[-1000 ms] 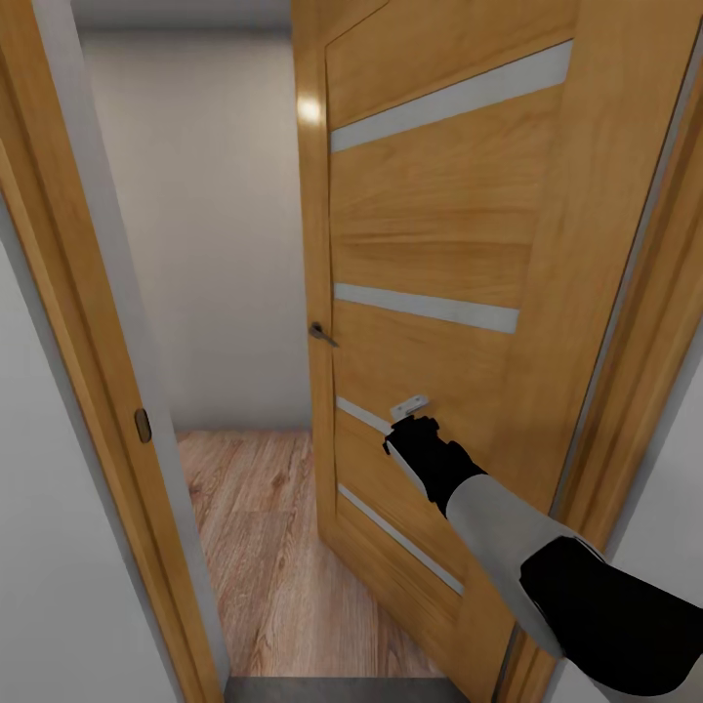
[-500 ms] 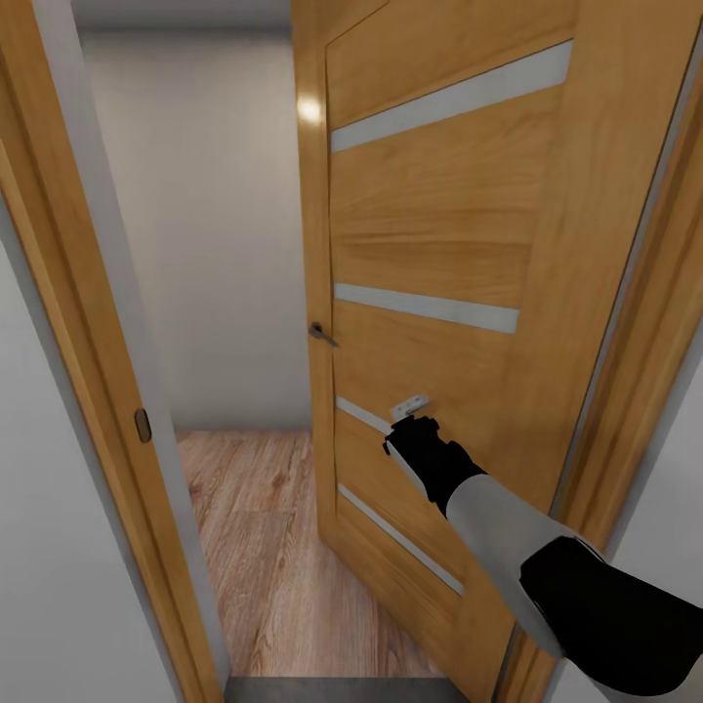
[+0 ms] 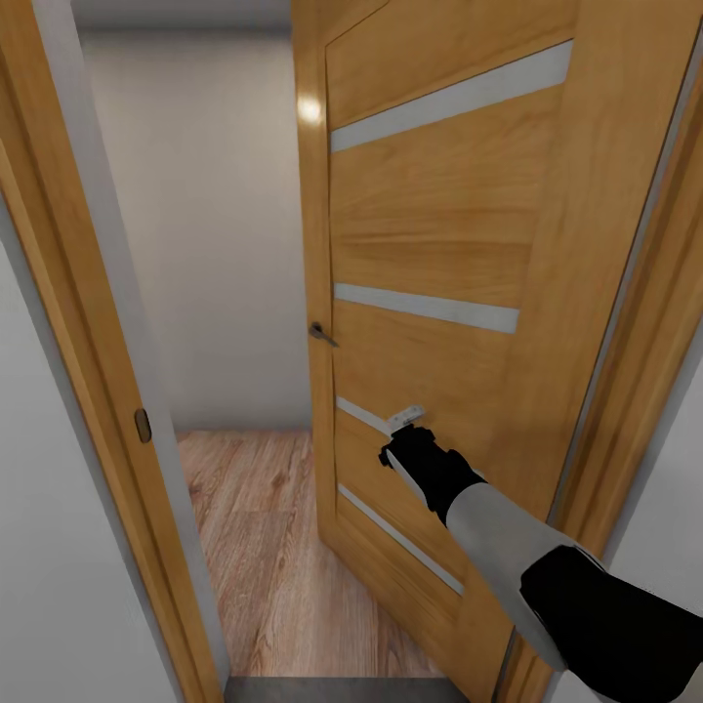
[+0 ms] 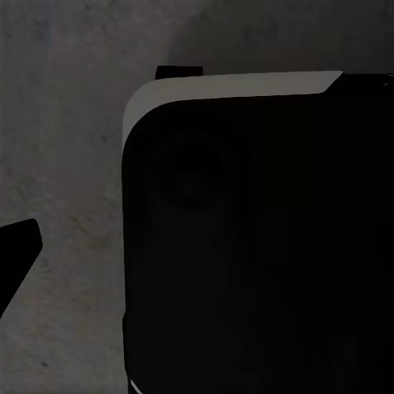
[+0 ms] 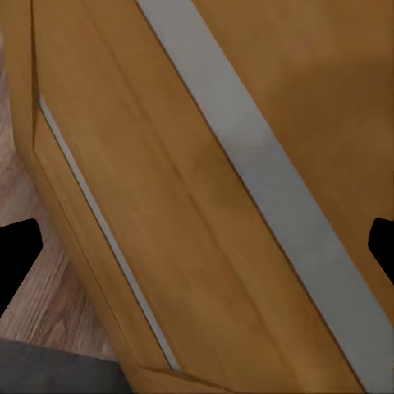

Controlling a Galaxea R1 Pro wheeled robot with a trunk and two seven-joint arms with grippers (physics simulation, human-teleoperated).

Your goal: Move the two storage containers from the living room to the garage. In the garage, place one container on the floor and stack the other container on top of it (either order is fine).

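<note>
The two storage containers are out of view. My right gripper reaches forward on its outstretched arm and sits in front of the face of an orange wooden door, just above its third pale stripe. In the right wrist view the right gripper is open, its dark fingertips far apart at the picture's edges, with the door panel close in front and nothing between them. One fingertip of my left gripper shows over mottled dark grey floor, beside a black part of the robot.
The door stands partly open, hinged at the right, with a small handle on its free edge. The wooden door frame bounds the gap at left. Beyond lie light wood planks and a pale wall. A dark grey floor strip lies at the threshold.
My right gripper has moved a little down and left in front of the door face. The door and the view are the same.
</note>
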